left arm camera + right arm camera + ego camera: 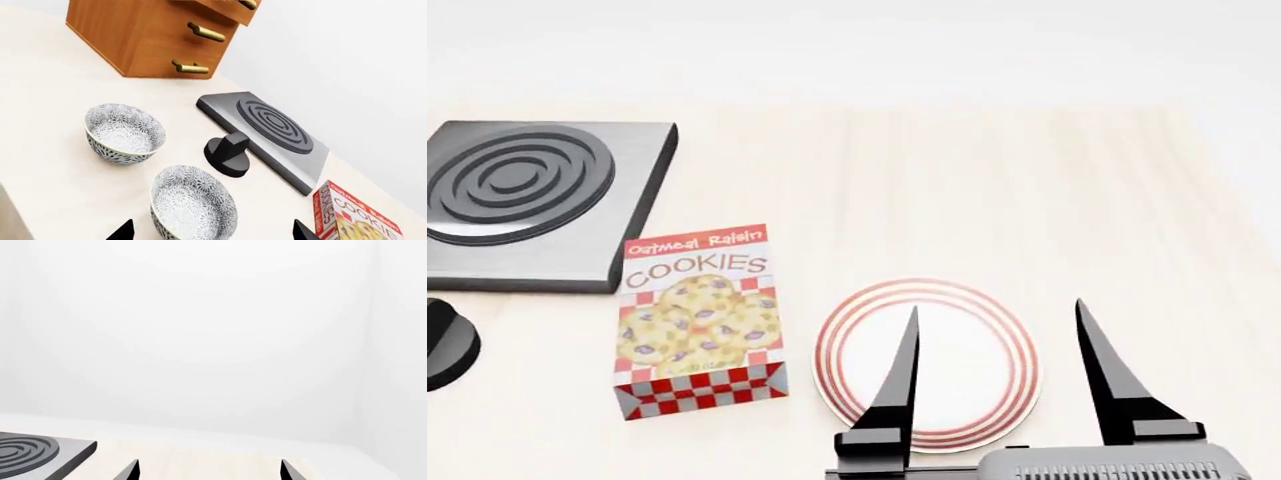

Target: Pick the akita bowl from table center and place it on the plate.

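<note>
Two alike speckled akita bowls stand on the table in the left wrist view, one nearer (193, 202) and one farther (125, 132). My left gripper (213, 231) is open, its fingertips wide on either side of the nearer bowl and not touching it. Neither bowl shows in the head view. The plate (830, 365), white with red rings, lies near the front edge. My right gripper (998, 306) hangs open over the plate with nothing in it. In the right wrist view, the right gripper (210, 469) points across the table at a white wall.
A cookie box (698, 318) stands left of the plate. A grey burner plate (521, 200) and a black knob (443, 345) lie further left. A wooden drawer unit (150, 35) with brass handles stands beyond the bowls. Bare tabletop (961, 190) stretches behind the plate.
</note>
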You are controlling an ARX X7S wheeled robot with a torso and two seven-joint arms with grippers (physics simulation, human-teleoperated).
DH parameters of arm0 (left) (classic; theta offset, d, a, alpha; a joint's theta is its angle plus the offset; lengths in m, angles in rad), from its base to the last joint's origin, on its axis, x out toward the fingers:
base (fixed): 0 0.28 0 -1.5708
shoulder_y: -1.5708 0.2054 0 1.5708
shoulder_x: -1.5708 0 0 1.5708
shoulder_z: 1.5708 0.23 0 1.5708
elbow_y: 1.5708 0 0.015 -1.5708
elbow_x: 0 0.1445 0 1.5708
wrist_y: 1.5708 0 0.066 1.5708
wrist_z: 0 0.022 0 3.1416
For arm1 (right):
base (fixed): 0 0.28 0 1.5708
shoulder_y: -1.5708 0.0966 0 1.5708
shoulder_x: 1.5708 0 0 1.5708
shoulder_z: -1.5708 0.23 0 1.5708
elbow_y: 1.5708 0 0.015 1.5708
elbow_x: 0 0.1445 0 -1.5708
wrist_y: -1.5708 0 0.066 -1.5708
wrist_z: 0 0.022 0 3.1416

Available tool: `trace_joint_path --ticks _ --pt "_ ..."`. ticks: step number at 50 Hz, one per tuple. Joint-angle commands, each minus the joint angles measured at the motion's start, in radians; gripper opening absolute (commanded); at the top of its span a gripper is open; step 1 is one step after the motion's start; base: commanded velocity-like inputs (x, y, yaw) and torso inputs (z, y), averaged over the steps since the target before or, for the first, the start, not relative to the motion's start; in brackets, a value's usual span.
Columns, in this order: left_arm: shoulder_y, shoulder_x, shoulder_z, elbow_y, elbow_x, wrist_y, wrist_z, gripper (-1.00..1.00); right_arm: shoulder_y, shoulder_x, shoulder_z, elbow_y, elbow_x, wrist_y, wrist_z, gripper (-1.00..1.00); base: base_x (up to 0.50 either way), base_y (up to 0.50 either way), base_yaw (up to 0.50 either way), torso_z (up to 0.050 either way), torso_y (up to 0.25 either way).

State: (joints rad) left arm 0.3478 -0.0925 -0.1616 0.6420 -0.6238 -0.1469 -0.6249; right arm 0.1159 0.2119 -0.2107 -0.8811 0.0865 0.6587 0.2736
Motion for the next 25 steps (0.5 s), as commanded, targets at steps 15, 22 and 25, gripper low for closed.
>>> trace_joint_path --ticks 15,22,25 --pt "-0.046 -0.031 0.005 -0.099 -0.072 0.007 -0.016 1.0 0.003 0.01 -0.007 -0.005 0.012 0.005 0.016 1.0 0.0 0.0 0.0 0.0 0.0" --pt "-0.076 -0.038 0.017 -0.12 -0.073 0.001 -0.027 1.0 -0.003 0.014 -0.006 0.003 0.016 -0.008 0.019 1.0 0.0 0.0 0.0 0.0 0.0" --pt "-0.091 -0.04 0.019 -0.127 -0.079 -0.005 -0.037 1.0 -0.002 0.015 -0.008 0.002 0.017 -0.006 0.021 1.0 0.0 0.0 0.0 0.0 0.0"
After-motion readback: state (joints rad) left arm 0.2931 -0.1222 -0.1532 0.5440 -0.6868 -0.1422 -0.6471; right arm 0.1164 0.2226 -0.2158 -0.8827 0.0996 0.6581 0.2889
